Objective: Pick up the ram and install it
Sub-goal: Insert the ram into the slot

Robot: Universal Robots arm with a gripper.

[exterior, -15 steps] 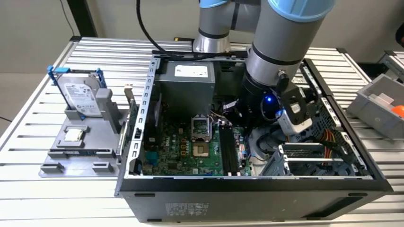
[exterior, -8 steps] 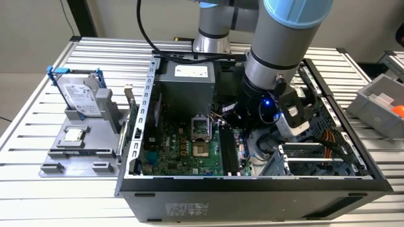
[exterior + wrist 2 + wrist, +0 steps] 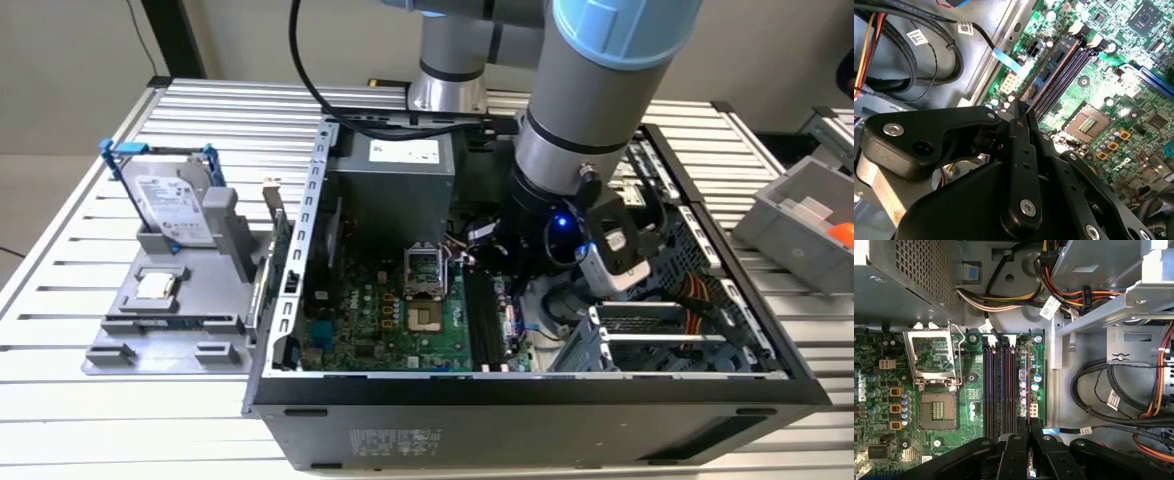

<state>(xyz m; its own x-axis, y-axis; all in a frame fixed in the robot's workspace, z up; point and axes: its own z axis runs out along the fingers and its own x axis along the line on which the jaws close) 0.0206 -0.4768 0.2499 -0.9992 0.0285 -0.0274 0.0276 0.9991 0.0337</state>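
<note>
The black two-fingered gripper (image 3: 1030, 432) is pinched shut on the thin blue-green ram stick (image 3: 1051, 67), held edge-down over the outermost of the long black memory slots (image 3: 1001, 385) (those nearest the green motherboard's (image 3: 380, 320) drive-bay edge). Beyond, the open silver processor socket (image 3: 934, 385) sits mid-board inside the black computer case (image 3: 534, 395).
</note>
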